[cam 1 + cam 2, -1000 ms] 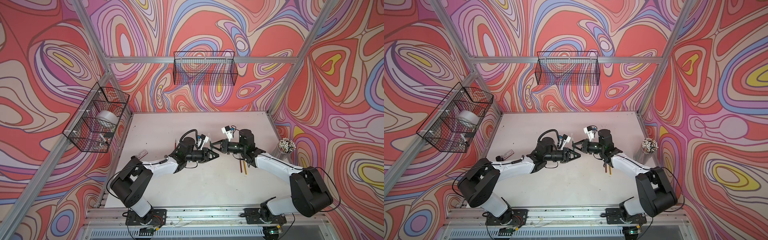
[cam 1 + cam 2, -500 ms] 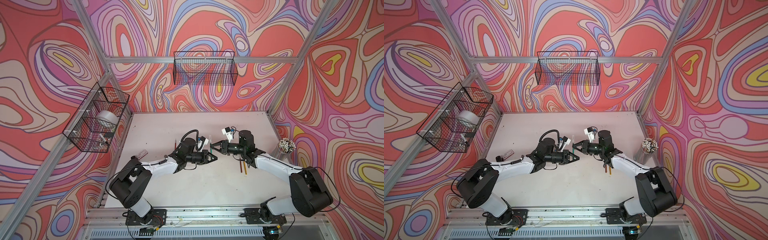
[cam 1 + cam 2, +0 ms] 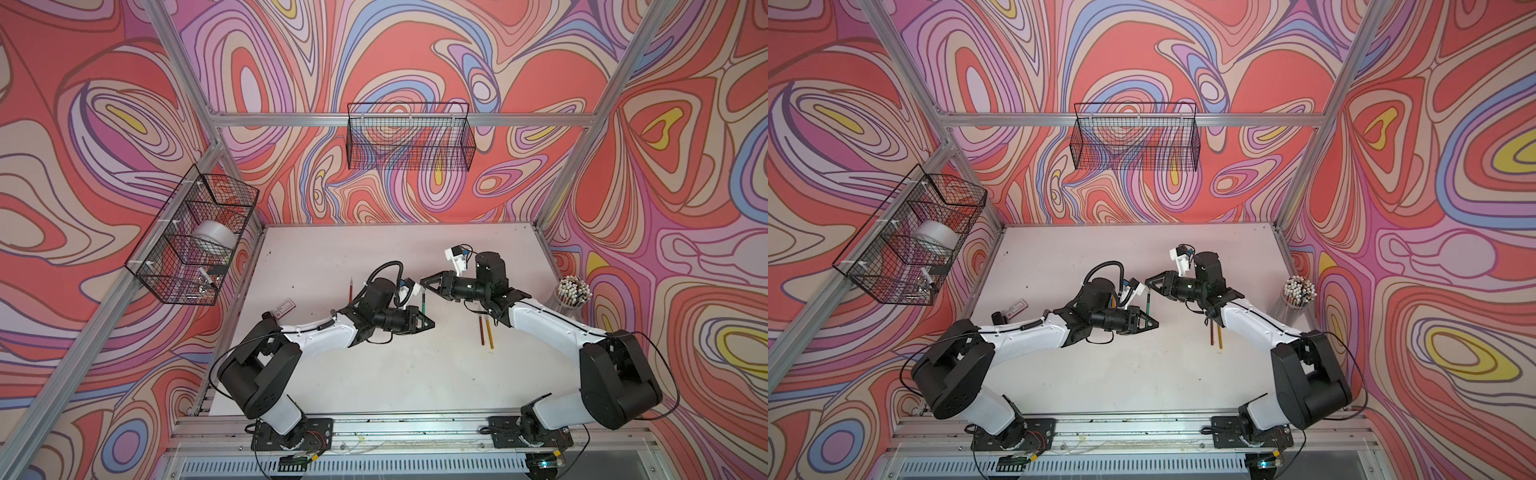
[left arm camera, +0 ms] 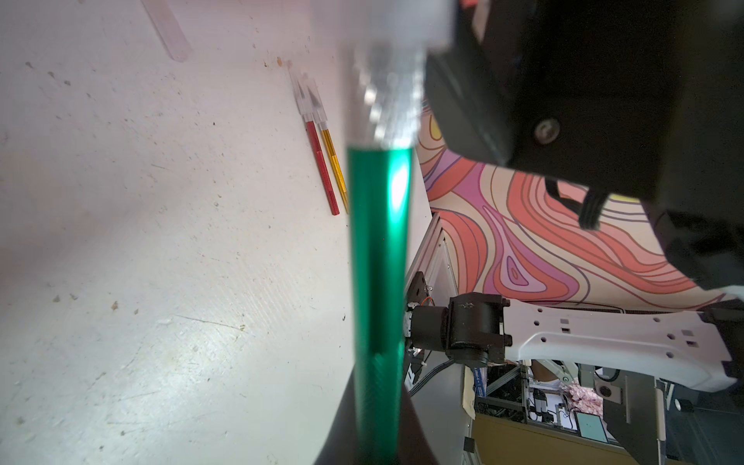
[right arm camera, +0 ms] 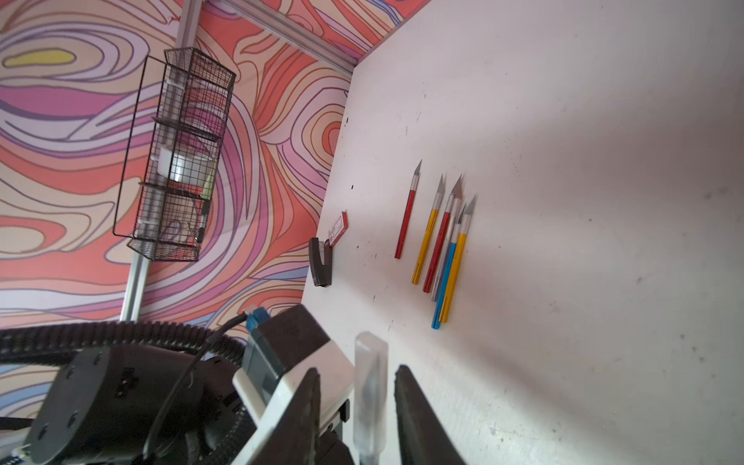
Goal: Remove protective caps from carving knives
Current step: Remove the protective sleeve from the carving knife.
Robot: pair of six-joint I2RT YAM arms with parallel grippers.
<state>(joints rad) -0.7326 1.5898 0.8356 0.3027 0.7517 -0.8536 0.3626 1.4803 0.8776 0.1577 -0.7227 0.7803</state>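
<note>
My left gripper (image 4: 376,443) is shut on the handle of a green carving knife (image 4: 378,257), which stands upright in both top views (image 3: 423,302) (image 3: 1147,302). A translucent protective cap (image 5: 370,386) sits over its blade. My right gripper (image 5: 358,370) is open, its jaws on either side of that cap with a gap on each side. Two capped knives, red (image 4: 322,169) and gold (image 4: 336,169), lie side by side on the table. Several uncapped knives (image 5: 443,249) lie in a bunch, with a red one (image 5: 406,217) apart. A loose cap (image 4: 167,30) lies on the table.
A clear cup of white-tipped sticks (image 3: 573,291) stands at the table's right edge. A small red-and-white box (image 3: 284,307) and a dark stapler-like thing (image 5: 320,261) lie near the left edge. Wire baskets hang on the left wall (image 3: 191,241) and back wall (image 3: 409,141).
My right gripper's jaws have opened away from the cap. My left gripper has tightened on the green knife and drawn slightly back toward the table's front, so the two grippers stand a little further apart.
</note>
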